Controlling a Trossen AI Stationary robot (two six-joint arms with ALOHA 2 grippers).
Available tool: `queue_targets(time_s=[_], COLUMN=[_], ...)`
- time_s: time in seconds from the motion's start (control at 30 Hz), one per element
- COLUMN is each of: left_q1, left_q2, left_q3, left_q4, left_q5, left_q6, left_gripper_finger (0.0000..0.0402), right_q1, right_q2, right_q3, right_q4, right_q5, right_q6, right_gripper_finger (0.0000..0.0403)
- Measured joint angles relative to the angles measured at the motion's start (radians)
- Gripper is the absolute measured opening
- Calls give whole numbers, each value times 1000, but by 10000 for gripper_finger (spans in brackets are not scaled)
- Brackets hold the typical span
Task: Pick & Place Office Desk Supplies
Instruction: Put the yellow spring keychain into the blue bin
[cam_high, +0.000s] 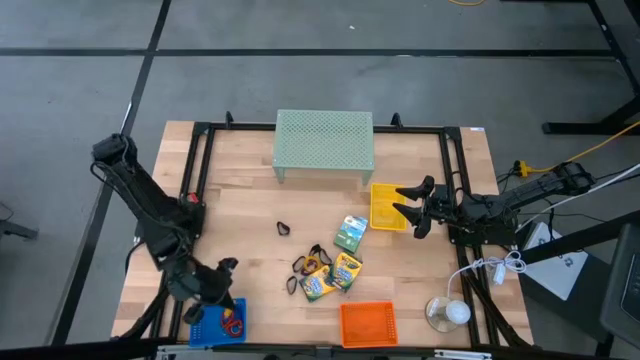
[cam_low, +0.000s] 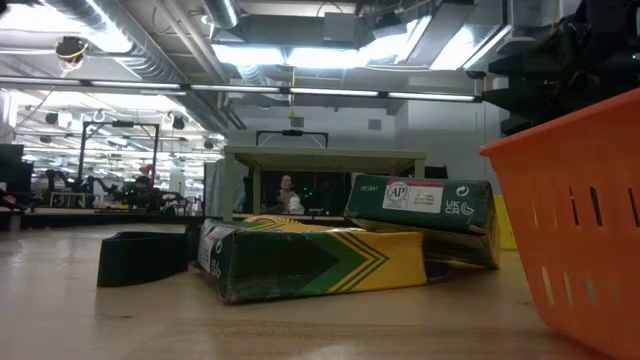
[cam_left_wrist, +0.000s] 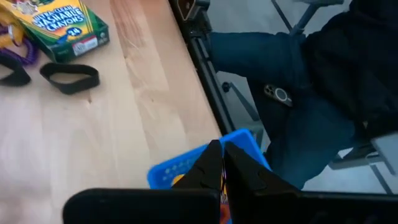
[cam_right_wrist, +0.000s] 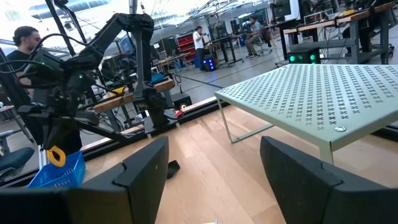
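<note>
My left gripper (cam_high: 226, 268) hovers near the table's front left corner, above the blue basket (cam_high: 212, 325), shut on a yellow-orange ring (cam_right_wrist: 56, 155). My right gripper (cam_high: 408, 205) waits open over the yellow basket (cam_high: 386, 208). At mid-table lie two green-and-yellow crayon boxes (cam_high: 350, 232) (cam_high: 346, 270) (cam_high: 315, 288) and a green-and-blue box, flat on the wood, with black clips (cam_high: 285, 229) (cam_high: 301, 265) beside them. The left wrist view shows one box (cam_left_wrist: 62, 28), a black clip (cam_left_wrist: 69, 78) and a purple ring (cam_left_wrist: 11, 55). My left gripper pinches the yellow-orange ring between its two shut fingers (cam_left_wrist: 208, 167), which slant down toward the table's near edge. A bit of the ring (cam_left_wrist: 178, 181) shows beside the fingers. The ring hangs below them, clear of the blue basket (cam_left_wrist: 186, 165).
A pale green mesh riser (cam_high: 323, 145) stands at the far middle. An orange basket (cam_high: 368, 322) sits at the front edge, with a round pale object (cam_high: 447, 312) to its right. The blue basket holds a red item (cam_high: 233, 322). A person's legs (cam_left_wrist: 280, 93) are beyond the near edge.
</note>
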Motion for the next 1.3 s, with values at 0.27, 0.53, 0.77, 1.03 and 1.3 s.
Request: queue_targets(time_s=[0.27, 0.53, 0.77, 1.03, 1.3], left_q1=[-128, -181, -181, -158, 110], left_q2=[8, 101, 132, 86, 78], left_q3=[0, 0, 0, 1, 2], left_q4=[3, -5, -4, -3, -3], left_q5=[-170, -231, -241, -414, -376], left_q6=[-95, -252, -309, -97, 138], left_gripper_finger=[3, 19, 66, 105, 106], right_q1=[0, 0, 0, 0, 0], right_q2=[0, 0, 0, 0, 2], right_q3=[0, 0, 0, 0, 0], right_q4=[0, 1, 1, -1, -13], right_q5=[0, 0, 0, -1, -18], right_q6=[0, 0, 0, 10, 49], right_gripper_finger=[256, 255, 255, 255, 255])
